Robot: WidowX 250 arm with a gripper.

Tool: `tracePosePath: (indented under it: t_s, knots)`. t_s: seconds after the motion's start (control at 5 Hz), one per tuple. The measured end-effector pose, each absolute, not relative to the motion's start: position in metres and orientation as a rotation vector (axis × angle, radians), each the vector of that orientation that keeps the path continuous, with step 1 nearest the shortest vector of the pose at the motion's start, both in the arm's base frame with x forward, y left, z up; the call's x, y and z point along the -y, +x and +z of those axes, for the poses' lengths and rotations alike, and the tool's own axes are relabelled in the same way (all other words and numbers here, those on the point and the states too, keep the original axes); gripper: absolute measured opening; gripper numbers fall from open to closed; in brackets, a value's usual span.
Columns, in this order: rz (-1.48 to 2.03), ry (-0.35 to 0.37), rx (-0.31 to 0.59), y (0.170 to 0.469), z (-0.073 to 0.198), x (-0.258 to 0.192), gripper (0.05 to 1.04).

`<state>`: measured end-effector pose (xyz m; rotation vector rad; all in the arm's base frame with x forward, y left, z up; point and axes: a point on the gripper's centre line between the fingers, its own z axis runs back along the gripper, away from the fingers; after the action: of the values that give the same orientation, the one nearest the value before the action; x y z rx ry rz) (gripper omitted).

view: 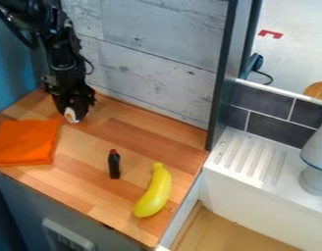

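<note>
The black gripper (pixel 71 112) hangs low at the upper left of the wooden counter, close to the back wall. Between its fingertips is a small white object (pixel 70 115) with an orange-brown spot, partly covered by the fingers. An orange folded cloth (pixel 24 142) lies flat just left of and nearer than the gripper. Near the counter's middle stands a small dark bottle (pixel 114 165) with a red cap. To its right lies a yellow banana (pixel 153 192), its stem end pointing toward the back.
A grey plank wall (pixel 150 63) rises behind the wooden counter (pixel 85 186). A dark upright post (pixel 223 83) stands at the counter's back right corner. Beyond it are a white ridged drainboard (pixel 252 159), a sink basin and a grey-white rounded object (pixel 315 162) at the right edge.
</note>
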<state>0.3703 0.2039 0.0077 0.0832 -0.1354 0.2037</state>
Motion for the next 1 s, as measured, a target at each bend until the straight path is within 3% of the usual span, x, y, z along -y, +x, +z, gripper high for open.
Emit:
tracePosePath:
  t_s: [0.2, 0.4, 0.6, 0.8, 1.0]
  knots:
    - [0.165, 0.114, 0.287, 0.381, 0.070, -0.176, 0.568]
    - [0.057, 0.094, 0.351, 0.390, 0.121, -0.120, 0.568]
    - [-0.034, 0.076, 0.341, 0.382, 0.132, -0.075, 0.568]
    - [-0.049, 0.077, 0.328, 0.373, 0.097, -0.018, 0.568]
    - [0.085, 0.067, 0.290, 0.361, 0.059, 0.011, 0.568]
